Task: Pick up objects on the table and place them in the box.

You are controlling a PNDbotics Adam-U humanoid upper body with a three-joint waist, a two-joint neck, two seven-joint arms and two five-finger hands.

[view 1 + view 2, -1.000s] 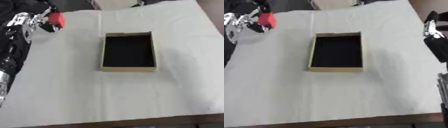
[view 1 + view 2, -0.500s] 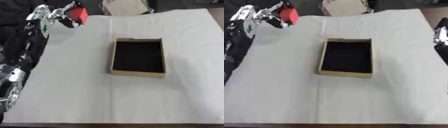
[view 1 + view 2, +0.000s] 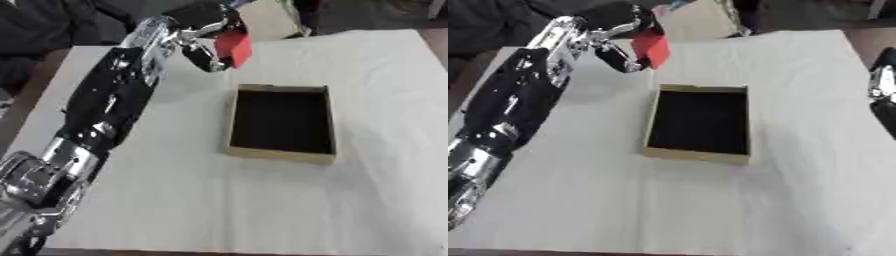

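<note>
Red block (image 3: 234,46) sits clamped in the raised left hand's (image 3: 203,31) curled fingers beyond the box (image 3: 281,123).

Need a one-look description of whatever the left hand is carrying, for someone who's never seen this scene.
Start at the open cardboard box with the dark inside, in the middle of the white-covered table. Go to the box's far left corner; just beyond it the robot's black-and-silver left hand is raised above the cloth. The small red block held in its fingers is the only red thing in view.

head stereo pair | both look down | share box (image 3: 282,122) and table (image 3: 192,200)
</note>
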